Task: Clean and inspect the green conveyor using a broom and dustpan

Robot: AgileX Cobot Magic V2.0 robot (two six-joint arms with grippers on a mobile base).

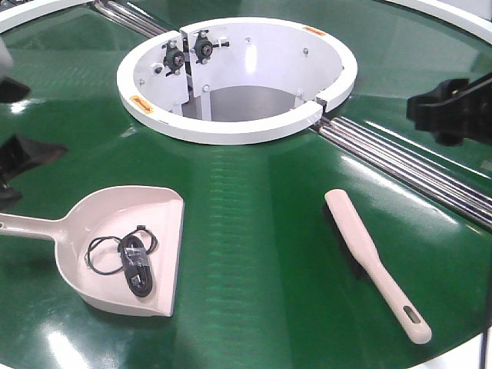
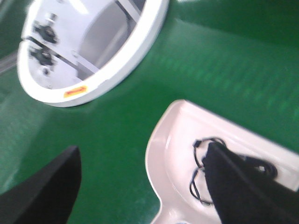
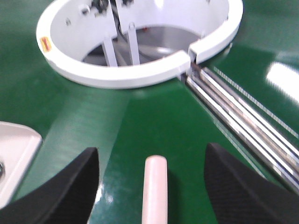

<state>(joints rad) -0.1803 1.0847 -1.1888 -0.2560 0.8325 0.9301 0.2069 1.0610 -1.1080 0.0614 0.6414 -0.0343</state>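
Observation:
The green conveyor (image 1: 254, 254) fills every view, with its white ring hub (image 1: 238, 77) at the back. At the front left lies the beige dustpan (image 1: 131, 246), handle pointing left, with a coiled black cable (image 1: 132, 260) in it. The beige broom (image 1: 373, 261) lies flat at the front right. My left gripper (image 2: 142, 149) hovers open high up at the left edge, well left of the cable (image 2: 201, 158). My right gripper (image 3: 152, 149) is open, its fingers high up at the right edge, away from the broom and not touching it.
Steel rollers (image 1: 400, 165) run from the hub towards the right edge, and another set (image 1: 131, 17) runs off at the back left. The belt's white outer rim (image 1: 453, 19) shows at the back right. The hub's inside holds black knobs (image 1: 184, 52).

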